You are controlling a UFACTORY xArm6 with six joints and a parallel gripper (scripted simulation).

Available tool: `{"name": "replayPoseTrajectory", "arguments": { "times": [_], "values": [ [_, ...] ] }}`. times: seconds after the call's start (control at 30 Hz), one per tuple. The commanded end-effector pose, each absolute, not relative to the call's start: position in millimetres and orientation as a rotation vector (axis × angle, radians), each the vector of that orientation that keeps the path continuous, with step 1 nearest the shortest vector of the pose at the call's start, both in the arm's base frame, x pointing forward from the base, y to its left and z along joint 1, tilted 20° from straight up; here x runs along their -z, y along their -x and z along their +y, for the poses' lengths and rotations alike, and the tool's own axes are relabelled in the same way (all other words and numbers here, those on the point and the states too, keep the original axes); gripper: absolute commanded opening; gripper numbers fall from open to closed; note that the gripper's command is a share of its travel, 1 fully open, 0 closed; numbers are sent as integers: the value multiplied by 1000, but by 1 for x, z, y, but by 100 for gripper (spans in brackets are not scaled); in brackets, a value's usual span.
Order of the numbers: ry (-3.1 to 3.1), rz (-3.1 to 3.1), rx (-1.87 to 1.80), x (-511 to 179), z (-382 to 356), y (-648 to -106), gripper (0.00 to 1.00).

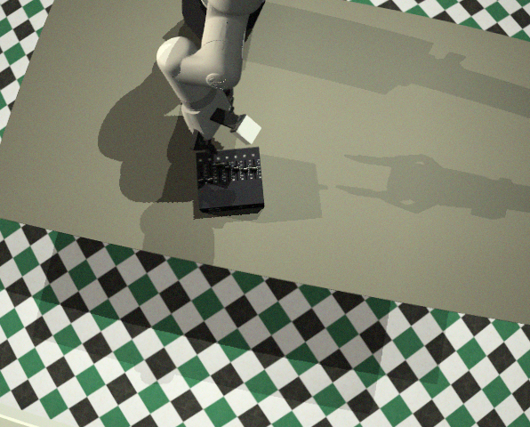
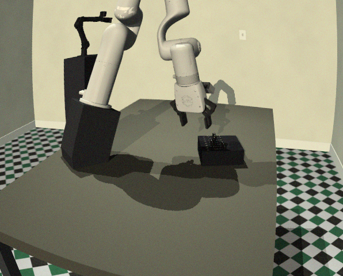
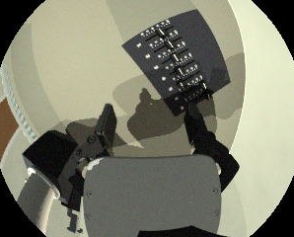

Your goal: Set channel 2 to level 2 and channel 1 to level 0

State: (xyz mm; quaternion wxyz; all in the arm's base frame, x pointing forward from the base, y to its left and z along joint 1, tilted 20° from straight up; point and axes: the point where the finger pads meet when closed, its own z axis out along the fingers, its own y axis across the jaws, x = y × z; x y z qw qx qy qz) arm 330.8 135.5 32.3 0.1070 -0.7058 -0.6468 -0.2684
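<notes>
The lighting desk (image 1: 230,181) is a small black box standing flat on the table, with a row of several faders (image 1: 232,171) across its top. It also shows in the exterior view (image 2: 220,149) and in the wrist view (image 3: 177,62). My gripper (image 2: 194,120) hangs open and empty above the table, a little behind and to the left of the desk, well above the fader caps. In the wrist view the two fingers spread wide, and the right finger's tip overlaps the desk's near end. The fader levels are too small to read.
The arm's dark base block (image 2: 87,135) stands on the table's left side, with a dark stand (image 2: 76,74) behind it. The arm's elbow (image 1: 201,68) hangs over the table behind the desk. The table's near edge (image 1: 256,270) runs well in front of the desk.
</notes>
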Motion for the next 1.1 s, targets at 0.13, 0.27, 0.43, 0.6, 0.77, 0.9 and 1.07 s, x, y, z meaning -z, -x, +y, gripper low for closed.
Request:
{"name": "replayPoseTrajectory", "arguments": {
  "times": [0.13,0.27,0.43,0.6,0.77,0.9,1.07],
  "values": [
    [2439,-1262,784,-31,135,-330,100],
    [2551,-954,765,-31,135,-330,100],
    [2645,-646,736,-31,135,-330,100],
    [2645,-646,736,-31,135,-330,100],
    [2645,-646,736,-31,135,-330,100],
    [2645,-646,736,-31,135,-330,100],
    [2645,-646,736,-31,135,-330,100]
  ]
}}
